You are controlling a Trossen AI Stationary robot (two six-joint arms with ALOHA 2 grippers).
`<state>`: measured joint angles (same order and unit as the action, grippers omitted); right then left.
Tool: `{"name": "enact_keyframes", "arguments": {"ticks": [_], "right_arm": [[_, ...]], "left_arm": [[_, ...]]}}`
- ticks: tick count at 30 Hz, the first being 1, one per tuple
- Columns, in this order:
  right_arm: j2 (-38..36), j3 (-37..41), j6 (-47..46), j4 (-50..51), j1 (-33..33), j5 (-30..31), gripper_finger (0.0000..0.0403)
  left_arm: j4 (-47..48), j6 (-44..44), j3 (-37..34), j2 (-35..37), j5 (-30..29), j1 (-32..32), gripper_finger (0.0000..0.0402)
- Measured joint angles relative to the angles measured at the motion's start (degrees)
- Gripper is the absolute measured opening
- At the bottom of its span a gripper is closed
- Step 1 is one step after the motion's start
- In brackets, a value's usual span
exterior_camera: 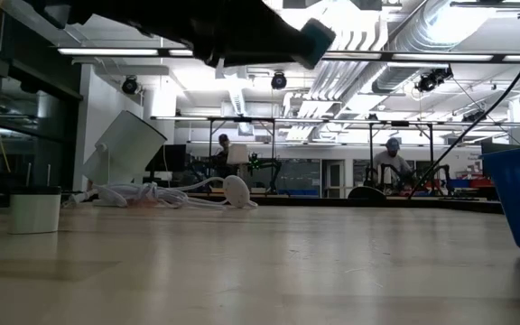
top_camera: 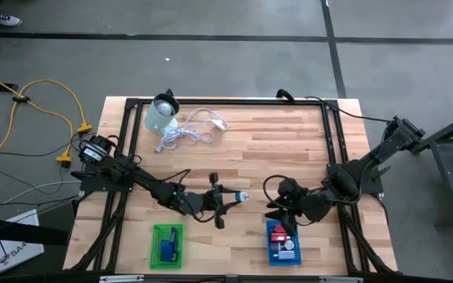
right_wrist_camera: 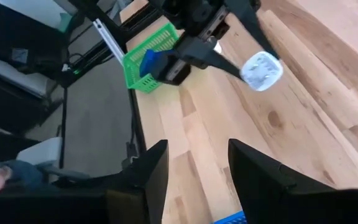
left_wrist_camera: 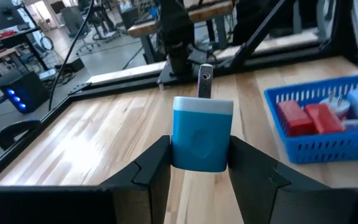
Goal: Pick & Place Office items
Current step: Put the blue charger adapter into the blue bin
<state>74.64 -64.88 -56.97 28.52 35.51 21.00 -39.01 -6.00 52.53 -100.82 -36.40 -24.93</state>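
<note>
Left pincer (left_wrist_camera: pixel 201 163) clamping blue-and-white charger block (left_wrist_camera: pixel 202 134), holding it above worktop (top_camera: pixel 289 149) between green basket (top_camera: pixel 167 245) and blue basket (top_camera: pixel 284 244); right pincer (right_wrist_camera: pixel 192 163) hovering over blue basket, fingers apart, gripping nothing

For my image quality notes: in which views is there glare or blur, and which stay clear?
Low view: ceiling lights glare brightly, the arm overhead is a dark silhouette. Left wrist view: the blue charger in the left gripper is sharp, the blue basket slightly soft. Right wrist view: background somewhat blurred. High view: even lighting.
</note>
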Motion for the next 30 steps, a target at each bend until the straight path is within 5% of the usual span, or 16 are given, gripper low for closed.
{"name": "enact_keyframes", "arguments": {"ticks": [11,17,30], "right_arm": [[4.24,-0.07,2.05,0.60,0.63,1.10,0.0153],[6.33,-0.07,7.36,0.36,3.00,7.25,0.0153],[6.51,-0.04,24.36,-0.85,7.81,26.42,0.0153]], "left_arm": [[-9.37,-2.81,0.01,0.02,3.53,-1.01,0.0133],[-12.66,-2.04,0.02,0.02,9.25,-1.59,0.0133],[-21.83,-0.06,0.02,0.02,9.22,-2.34,0.0133]]}}
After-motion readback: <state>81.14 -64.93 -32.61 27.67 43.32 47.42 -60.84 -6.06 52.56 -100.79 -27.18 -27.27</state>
